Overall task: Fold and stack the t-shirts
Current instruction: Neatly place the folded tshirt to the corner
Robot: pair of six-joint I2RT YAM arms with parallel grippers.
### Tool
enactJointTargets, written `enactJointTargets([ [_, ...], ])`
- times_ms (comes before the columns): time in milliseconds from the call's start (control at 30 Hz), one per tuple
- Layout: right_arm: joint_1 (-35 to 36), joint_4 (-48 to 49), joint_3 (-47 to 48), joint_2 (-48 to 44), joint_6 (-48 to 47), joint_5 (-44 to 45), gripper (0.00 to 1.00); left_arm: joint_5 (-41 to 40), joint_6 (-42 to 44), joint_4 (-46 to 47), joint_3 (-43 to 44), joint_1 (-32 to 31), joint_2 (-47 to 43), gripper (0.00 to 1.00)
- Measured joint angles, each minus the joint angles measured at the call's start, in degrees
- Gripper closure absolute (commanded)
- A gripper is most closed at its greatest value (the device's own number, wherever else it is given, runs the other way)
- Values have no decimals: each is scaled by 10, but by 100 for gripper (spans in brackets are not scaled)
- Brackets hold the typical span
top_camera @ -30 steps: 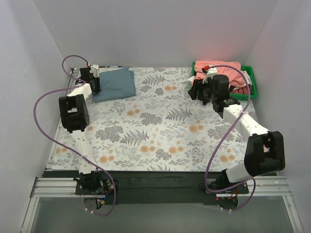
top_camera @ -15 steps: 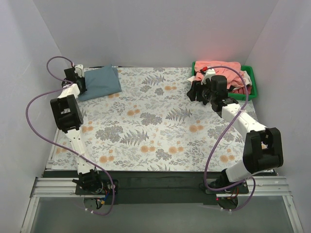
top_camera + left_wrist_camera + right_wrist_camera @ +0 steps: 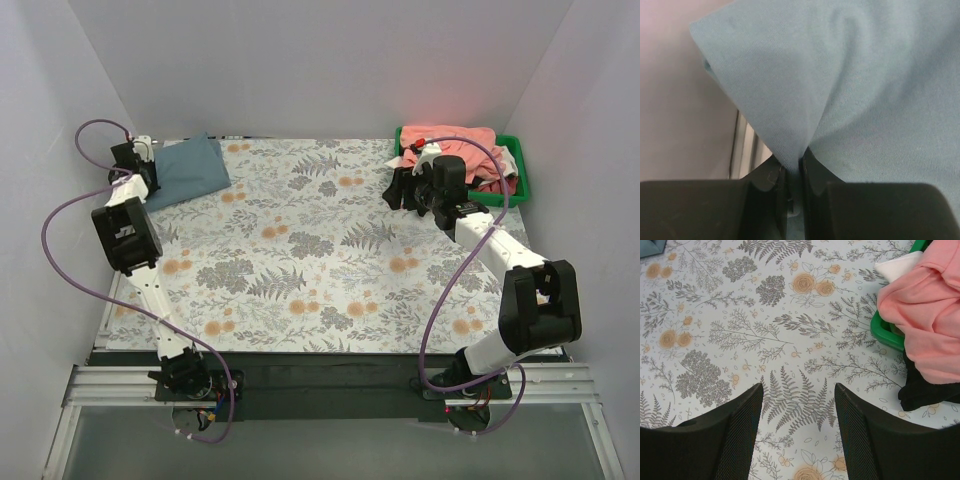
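A folded grey-blue t-shirt lies at the far left corner of the table. My left gripper is shut on its left edge; the left wrist view shows the cloth pinched between my black fingers. A salmon-pink shirt with white and black pieces is heaped in a green bin at the far right. My right gripper is open and empty above the table cover, just left of the bin. The pink shirt hangs over the bin edge.
The grey floral-print table cover spans the table. White walls stand close on the left, back and right. The table's left edge and a metal rail lie right beside my left gripper.
My left gripper has dragged the grey-blue shirt leftward into the far left corner. My right gripper has stayed near the bin, shifting only slightly.
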Motion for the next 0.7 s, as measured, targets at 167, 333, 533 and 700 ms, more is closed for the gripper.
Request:
enactJointTargets([
  [167,0,0,0,0,0,-6,34,-3,9,-5,6,6,2,100],
  [333,0,0,0,0,0,-10,34,-13,19,-16,22,6,10,100],
  [533,0,0,0,0,1,-12,34,-33,19,-28,33,7,11,54],
  [700,0,0,0,-1,0,-12,32,-53,2,-43,52,8,8,13],
])
